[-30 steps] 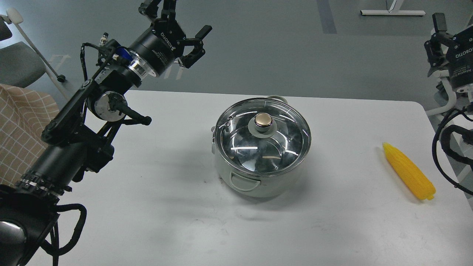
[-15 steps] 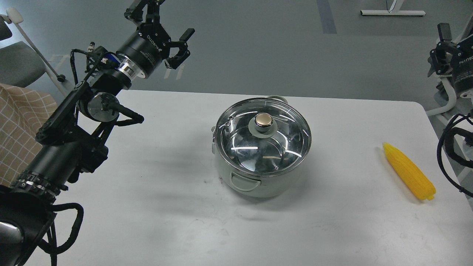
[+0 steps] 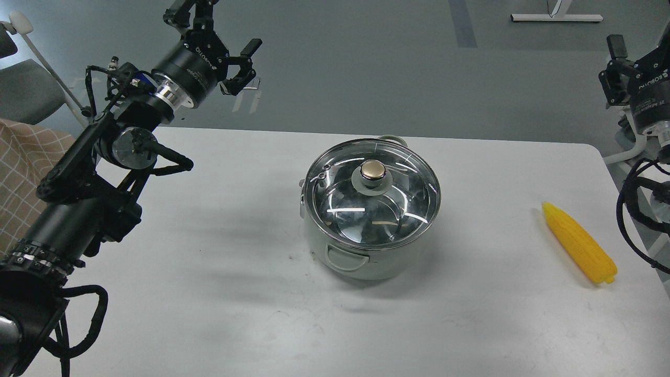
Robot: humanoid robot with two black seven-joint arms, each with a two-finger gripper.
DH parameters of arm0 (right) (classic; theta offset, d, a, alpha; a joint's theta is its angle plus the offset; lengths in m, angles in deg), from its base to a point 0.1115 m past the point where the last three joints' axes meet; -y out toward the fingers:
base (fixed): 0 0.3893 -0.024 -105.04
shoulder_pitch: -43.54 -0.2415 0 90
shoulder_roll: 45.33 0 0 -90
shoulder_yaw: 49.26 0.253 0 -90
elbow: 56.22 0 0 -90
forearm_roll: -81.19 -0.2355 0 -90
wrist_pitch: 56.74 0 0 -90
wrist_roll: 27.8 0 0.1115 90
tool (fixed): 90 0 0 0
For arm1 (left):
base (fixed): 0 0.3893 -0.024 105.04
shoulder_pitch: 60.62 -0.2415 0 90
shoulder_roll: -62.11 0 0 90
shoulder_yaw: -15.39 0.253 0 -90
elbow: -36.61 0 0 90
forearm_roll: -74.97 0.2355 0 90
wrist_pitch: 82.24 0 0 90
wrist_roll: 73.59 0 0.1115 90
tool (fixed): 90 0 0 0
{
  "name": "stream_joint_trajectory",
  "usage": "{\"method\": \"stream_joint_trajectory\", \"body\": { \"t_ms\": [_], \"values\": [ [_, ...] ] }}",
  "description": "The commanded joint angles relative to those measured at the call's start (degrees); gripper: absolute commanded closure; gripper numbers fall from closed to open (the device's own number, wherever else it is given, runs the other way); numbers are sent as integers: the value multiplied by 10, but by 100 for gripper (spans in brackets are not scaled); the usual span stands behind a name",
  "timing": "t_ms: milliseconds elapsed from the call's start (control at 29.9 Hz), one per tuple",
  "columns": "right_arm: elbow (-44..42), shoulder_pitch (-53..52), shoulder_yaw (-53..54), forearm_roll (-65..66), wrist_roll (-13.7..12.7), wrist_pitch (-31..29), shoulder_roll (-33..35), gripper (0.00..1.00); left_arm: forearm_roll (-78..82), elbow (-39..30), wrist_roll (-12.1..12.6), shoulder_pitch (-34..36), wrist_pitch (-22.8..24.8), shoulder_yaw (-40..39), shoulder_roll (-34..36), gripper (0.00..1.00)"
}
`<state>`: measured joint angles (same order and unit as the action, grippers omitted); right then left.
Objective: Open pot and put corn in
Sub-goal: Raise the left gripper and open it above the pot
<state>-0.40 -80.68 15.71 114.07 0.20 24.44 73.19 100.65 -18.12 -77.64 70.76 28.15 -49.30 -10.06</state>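
Left arm drawn back leftward, one lidded pot, one corn

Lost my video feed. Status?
Left gripper open, empty. Right gripper open, empty. Glass lid on pot. Corn on table, path clear.

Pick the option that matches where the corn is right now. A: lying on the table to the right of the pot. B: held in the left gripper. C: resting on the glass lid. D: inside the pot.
A: the corn lies flat on the table, well apart from the pot, whose lid is on.
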Motion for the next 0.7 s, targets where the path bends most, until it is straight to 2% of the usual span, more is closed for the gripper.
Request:
{"method": "stream_joint_trajectory", "body": {
  "t_ms": [0, 67, 234, 301, 434, 668],
  "values": [
    [-1, -8, -5, -18, 0, 6, -12, 0, -36, -9, -3, -7, -74, 1, -17, 2],
    [1, -8, -5, -21, 0, 7, -16, 0, -49, -18, -4, -16, -83, 2, -19, 2],
    [-5, -7, -6, -19, 0, 2, -15, 0, -46, -26, -10, -19, -50, 7, -18, 2],
    [-4, -2, -7, -20, 0, -5, -14, 0, -28, -26, -28, -20, -32, 12, -17, 2],
    [-5, -1, -18, -22, 0, -16, -13, 0, 13, -30, -45, -34, -23, 12, -13, 2],
    [-1, 13, -22, -22, 0, -33, 3, 0, 67, -96, -49, -42, -24, 12, 0, 2]
  ]
}}
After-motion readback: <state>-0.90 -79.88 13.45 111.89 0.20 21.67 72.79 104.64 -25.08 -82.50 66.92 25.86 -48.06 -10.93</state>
